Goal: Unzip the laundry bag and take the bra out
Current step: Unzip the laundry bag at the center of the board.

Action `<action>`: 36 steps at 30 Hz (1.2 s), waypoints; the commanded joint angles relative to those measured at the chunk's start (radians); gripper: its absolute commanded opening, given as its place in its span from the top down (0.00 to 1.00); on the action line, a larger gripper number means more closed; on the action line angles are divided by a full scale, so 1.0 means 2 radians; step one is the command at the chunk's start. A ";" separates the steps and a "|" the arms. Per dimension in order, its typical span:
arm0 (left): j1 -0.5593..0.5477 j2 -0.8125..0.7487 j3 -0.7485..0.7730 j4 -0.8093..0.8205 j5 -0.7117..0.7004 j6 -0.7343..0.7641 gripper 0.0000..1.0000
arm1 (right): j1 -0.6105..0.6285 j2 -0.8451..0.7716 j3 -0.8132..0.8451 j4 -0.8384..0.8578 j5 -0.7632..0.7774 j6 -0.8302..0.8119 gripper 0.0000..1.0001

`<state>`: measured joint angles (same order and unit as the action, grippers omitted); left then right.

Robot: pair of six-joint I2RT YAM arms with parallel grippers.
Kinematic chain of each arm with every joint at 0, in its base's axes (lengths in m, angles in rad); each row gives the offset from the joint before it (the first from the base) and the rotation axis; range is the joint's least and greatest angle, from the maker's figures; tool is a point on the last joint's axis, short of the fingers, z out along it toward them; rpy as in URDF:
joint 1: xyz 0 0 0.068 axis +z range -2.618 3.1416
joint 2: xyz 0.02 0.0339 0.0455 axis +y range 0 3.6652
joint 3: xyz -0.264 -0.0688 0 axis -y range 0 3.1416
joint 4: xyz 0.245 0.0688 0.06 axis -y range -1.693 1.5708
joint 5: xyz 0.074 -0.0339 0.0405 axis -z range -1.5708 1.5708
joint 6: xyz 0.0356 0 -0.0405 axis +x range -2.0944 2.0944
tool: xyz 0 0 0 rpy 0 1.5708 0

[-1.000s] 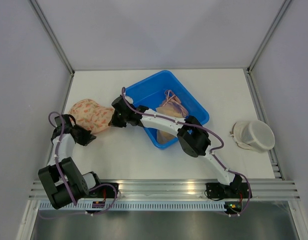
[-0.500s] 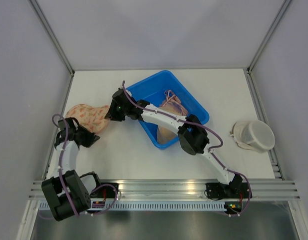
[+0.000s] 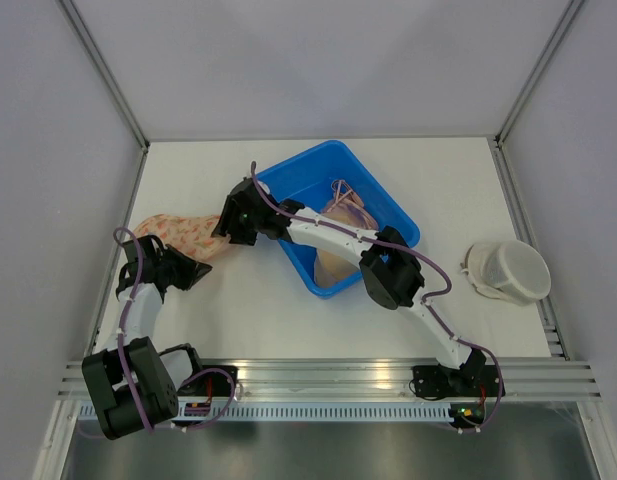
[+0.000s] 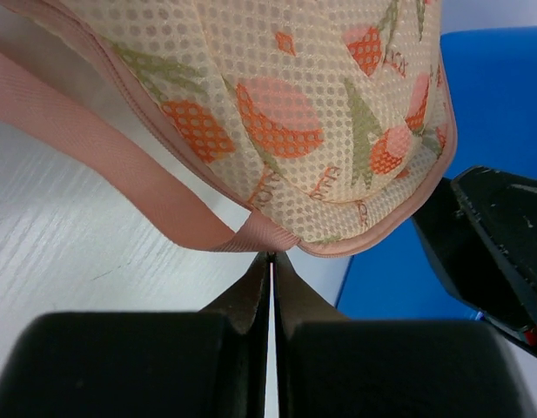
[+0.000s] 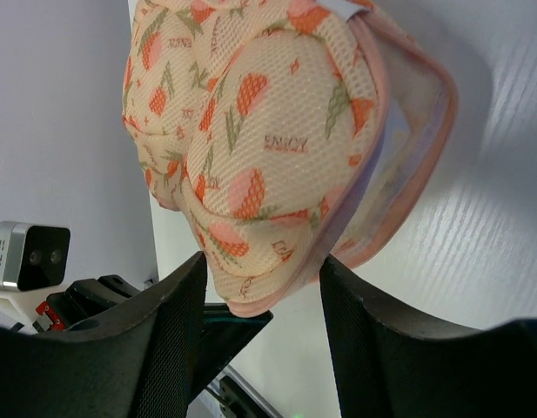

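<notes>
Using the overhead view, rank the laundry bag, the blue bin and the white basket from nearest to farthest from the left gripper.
Measured from the left gripper:
1. The laundry bag: at the fingertips on the table's left side, with the gripper shut on its edge.
2. The blue bin: mid-table, toward the back.
3. The white basket: far right side.
</notes>
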<state>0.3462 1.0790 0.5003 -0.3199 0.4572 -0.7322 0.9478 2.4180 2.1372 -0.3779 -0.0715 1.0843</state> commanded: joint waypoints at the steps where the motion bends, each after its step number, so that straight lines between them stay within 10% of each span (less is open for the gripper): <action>1: -0.001 -0.005 0.005 0.034 0.026 -0.016 0.98 | 0.012 -0.040 -0.001 0.003 0.003 0.020 0.40; 36: -0.001 -0.003 0.044 0.003 0.042 -0.004 0.98 | 0.039 0.027 0.035 -0.015 0.048 0.097 0.45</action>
<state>0.3454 1.0878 0.5457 -0.3126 0.5262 -0.7429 1.0233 2.4557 2.1548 -0.4160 0.0097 1.2564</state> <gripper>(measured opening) 0.023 0.556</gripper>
